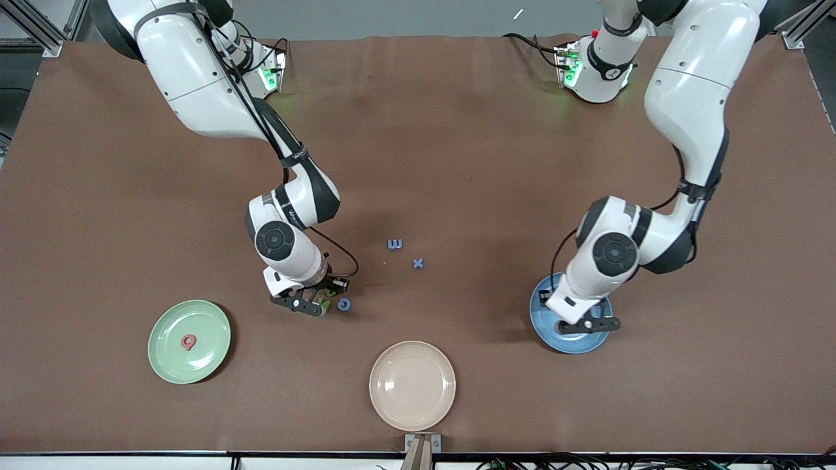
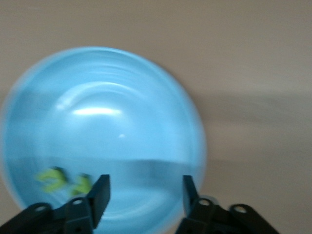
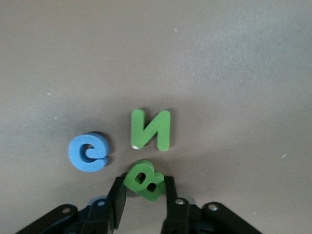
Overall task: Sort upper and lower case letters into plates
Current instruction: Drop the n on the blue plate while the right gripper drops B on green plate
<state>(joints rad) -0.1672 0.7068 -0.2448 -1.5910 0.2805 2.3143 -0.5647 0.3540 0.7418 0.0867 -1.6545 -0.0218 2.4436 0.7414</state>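
Brown surface [image 1: 457, 163]: right arm bent down low, right gripper [image 3: 142, 191] clamped on green B [image 3: 145, 179], which sits beside green N [image 3: 150, 129] and blue c [image 3: 88, 151]; blue E [image 1: 394, 244] and blue x [image 1: 418, 263] lie farther from the front camera, toward the left arm's end. Left arm folded down, left gripper [image 2: 145, 191] with fingers apart and holding nothing over blue plate [image 2: 105, 112], where two blurred yellow-green pieces lie. Mint green plate [image 1: 166, 356] near the right arm's end carries red letter [image 1: 189, 342]; beige plate [image 1: 412, 385] is nearest the front camera.
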